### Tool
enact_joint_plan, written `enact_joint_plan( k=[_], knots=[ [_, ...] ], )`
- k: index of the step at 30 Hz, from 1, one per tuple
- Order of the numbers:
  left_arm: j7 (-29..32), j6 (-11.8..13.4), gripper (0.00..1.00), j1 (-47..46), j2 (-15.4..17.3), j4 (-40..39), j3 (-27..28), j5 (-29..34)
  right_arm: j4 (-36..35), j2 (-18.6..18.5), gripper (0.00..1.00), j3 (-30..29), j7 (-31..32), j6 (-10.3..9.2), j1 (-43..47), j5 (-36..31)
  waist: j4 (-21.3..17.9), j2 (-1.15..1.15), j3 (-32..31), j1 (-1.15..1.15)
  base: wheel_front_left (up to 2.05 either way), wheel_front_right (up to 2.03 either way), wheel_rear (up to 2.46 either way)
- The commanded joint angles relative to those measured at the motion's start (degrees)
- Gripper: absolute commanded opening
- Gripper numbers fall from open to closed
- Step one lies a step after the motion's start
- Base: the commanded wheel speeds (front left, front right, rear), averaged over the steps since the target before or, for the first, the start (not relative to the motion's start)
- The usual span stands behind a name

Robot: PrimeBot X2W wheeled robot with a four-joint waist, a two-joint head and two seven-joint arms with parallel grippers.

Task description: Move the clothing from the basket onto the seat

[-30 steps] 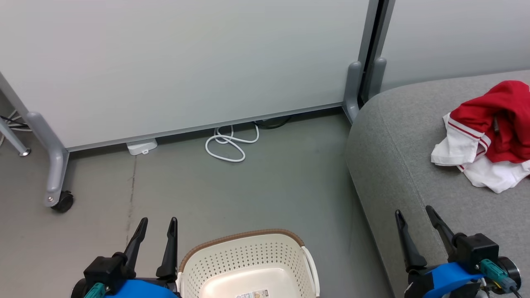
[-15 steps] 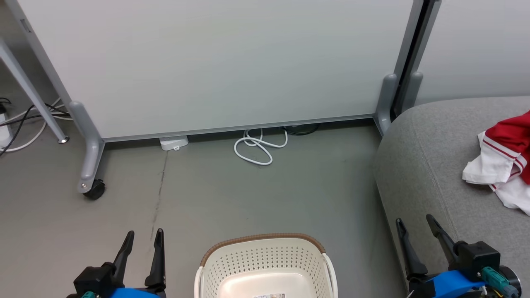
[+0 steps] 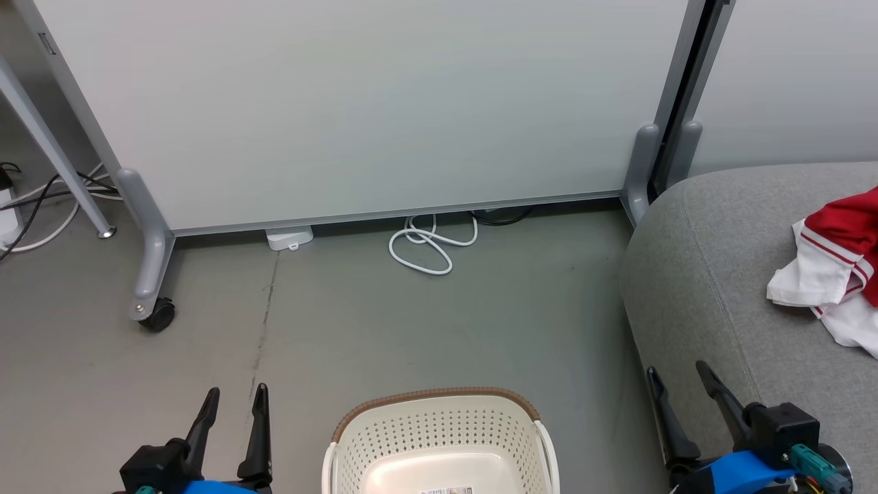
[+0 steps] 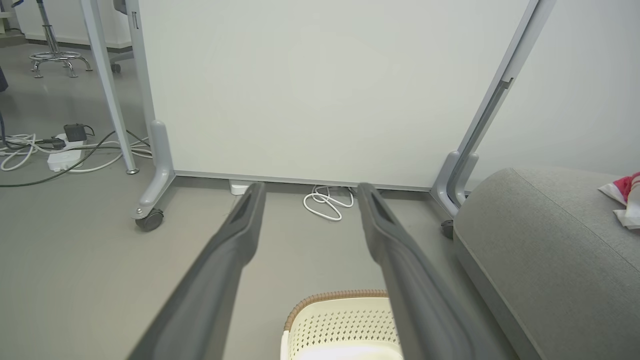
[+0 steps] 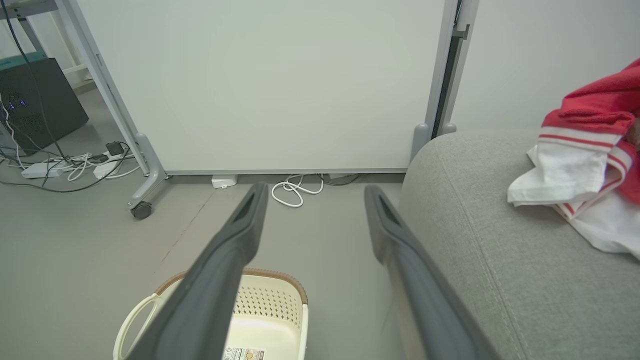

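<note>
The clothing [image 3: 837, 261], red with white panels and striped trim, lies crumpled on the grey seat [image 3: 693, 274] at the right; it also shows in the right wrist view [image 5: 585, 165] and at the edge of the left wrist view [image 4: 625, 197]. The cream basket [image 3: 439, 439] with a brown rim stands on the floor at bottom centre, and the part of its inside that I see holds no fabric. My left gripper [image 3: 234, 398] hovers open to the basket's left. My right gripper [image 3: 675, 374] hangs open by the seat's front edge. Both are empty.
A white partition panel [image 3: 357, 103] on grey wheeled feet [image 3: 154, 312] closes off the back. A coiled white cable [image 3: 429, 243] and a small white box [image 3: 289, 237] lie at its base. More cables and a power strip [image 4: 62, 157] sit at far left.
The camera has swung left, so the seat and clothing slid toward the right edge. Both grippers stay open and empty, low in the view.
</note>
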Motion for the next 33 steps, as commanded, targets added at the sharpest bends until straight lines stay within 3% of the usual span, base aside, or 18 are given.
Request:
enact_joint_plan(
  k=[1, 20, 21, 31, 33],
  knots=[
    [-0.3, -0.1, 1.00, 0.1, 0.4, 0.1, -0.2, -0.2, 0.1, 0.0, 1.00, 0.2, -0.4, 0.01, 0.4, 0.6, -0.1, 0.00, 0.0, 0.00, 0.00, 0.00, 0.00],
    [-0.3, -0.1, 1.00, -0.6, 1.1, 0.4, -1.1, -1.2, 0.3, 0.0, 1.00, 0.7, -0.7, 0.01, -0.2, 1.1, -0.2, 0.00, 0.2, 0.00, 0.00, 0.00, 0.00],
    [0.0, 0.0, 0.00, 0.0, 0.8, 0.4, -1.3, -1.2, 0.4, 0.0, 0.00, 0.7, -0.4, -0.01, -0.1, 0.8, -0.3, 0.00, 0.2, 0.00, 0.00, 0.00, 0.00],
    [0.4, 0.0, 0.00, 2.6, -1.0, 4.6, -1.9, -1.3, 5.1, 0.2, 0.00, 0.7, 0.1, -0.01, 1.2, 1.0, -0.3, 0.00, 0.2, 0.00, 0.00, 0.00, 0.00],
    [1.0, 0.0, 0.00, 2.3, -1.1, 4.2, -1.5, -3.3, 5.1, 0.1, 0.00, 0.5, 0.4, -0.01, 0.9, 3.4, -0.3, 0.00, 0.2, 0.00, 0.00, 0.00, 0.00]
  ],
)
